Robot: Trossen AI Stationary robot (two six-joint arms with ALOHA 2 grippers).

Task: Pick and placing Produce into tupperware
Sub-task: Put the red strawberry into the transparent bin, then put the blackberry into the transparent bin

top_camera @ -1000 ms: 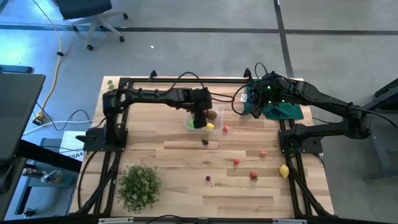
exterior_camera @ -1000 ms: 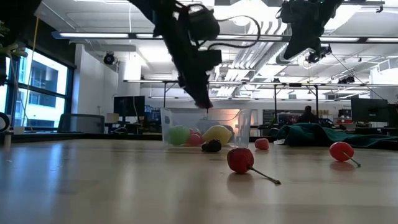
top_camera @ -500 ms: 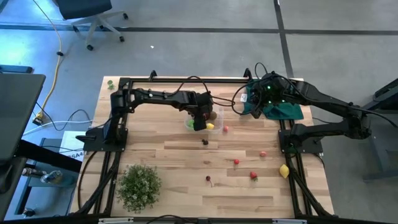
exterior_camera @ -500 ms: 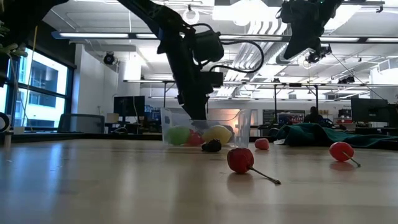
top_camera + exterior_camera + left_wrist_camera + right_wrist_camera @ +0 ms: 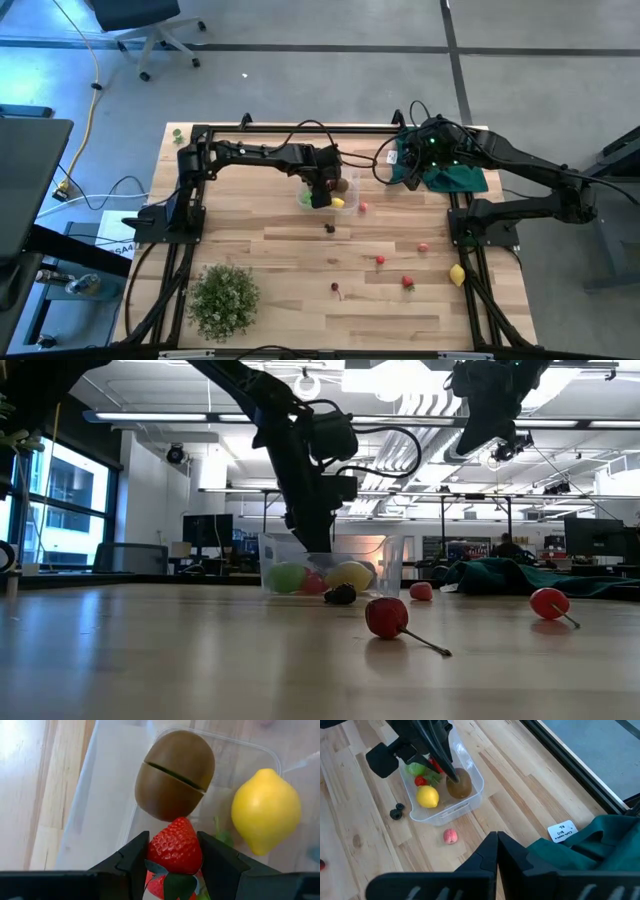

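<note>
Red against its dark fingers, a strawberry [image 5: 175, 846] sat pinched in the left gripper [image 5: 173, 855], which hung low inside the tupperware [image 5: 470, 795] near the far middle of the bench [image 5: 300, 260]. The jaws were narrowed on the berry's sides, its leafy cap toward the wrist, so it pointed down at the tub's floor; judging by that, release was the step in hand. Just beyond the berry lay a brown kiwi [image 5: 175, 775] and, beside it, a yellow lemon [image 5: 265, 810], with a green ball [image 5: 287, 577] and other red bits also in the tub. These crowded the landing spot, and the berry would probably settle against the kiwi.

Over the dark green cloth [image 5: 450, 175] at the far right corner, the right gripper [image 5: 496, 851] waited with fingers pressed together, holding nothing.

Loose produce lay outside: a pinkish fruit [image 5: 450, 836] just beside the tub, a small dark fruit [image 5: 329, 228] near it, several red pieces [image 5: 380, 261] farther forward, and another lemon [image 5: 457, 274] at the right edge. A bushy plant [image 5: 223, 296] stood at the near left, well apart.
</note>
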